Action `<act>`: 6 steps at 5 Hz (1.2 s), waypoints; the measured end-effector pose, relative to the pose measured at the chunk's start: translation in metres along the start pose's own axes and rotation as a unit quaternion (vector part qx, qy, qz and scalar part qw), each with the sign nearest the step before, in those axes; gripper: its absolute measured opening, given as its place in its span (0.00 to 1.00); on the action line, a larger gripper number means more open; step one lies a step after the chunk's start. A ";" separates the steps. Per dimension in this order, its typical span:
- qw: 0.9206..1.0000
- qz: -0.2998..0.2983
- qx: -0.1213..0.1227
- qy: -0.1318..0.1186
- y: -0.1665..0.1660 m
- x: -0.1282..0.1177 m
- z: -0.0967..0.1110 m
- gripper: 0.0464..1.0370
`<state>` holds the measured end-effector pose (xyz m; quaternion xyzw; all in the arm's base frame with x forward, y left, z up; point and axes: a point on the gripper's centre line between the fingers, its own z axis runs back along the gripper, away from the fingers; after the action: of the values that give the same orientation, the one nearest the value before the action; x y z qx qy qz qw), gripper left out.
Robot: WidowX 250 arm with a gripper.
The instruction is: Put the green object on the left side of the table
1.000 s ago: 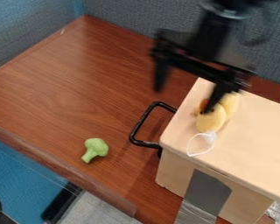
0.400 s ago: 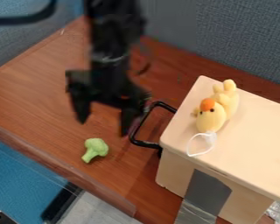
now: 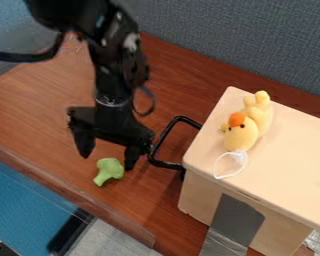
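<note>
- I'm hanging my gripper (image 3: 108,156) low over the table (image 3: 49,110), its two fingers standing apart, with nothing gripped between them.
- The broccoli (image 3: 109,170) is lying on the table just below the gripper, near the edge at the view's lower left; one finger is right beside its right side from where I'm watching, and I can't tell if they're touching.
- The handle (image 3: 164,135) is what's crowding me: it is jutting from the box beside my gripper, and the gripper's near corner is lining up with it in my view. I can't tell whether they're meeting.
- The box (image 3: 289,155) is blocking off the view's right side of the table.
- The duck (image 3: 241,136) is lying on top of the box, its white loop (image 3: 240,156) trailing toward the box's front edge.
- Grey tape (image 3: 235,217) is running down the box's front.
- The divider (image 3: 256,40) is rising behind the table, bounding the back.
</note>
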<state>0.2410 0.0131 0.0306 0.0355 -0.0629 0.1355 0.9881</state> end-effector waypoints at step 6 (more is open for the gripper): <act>0.998 -0.025 0.018 0.061 -0.008 -0.016 -0.023 0.91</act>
<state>0.2307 0.0034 0.0053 0.0461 0.0010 0.1136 0.9925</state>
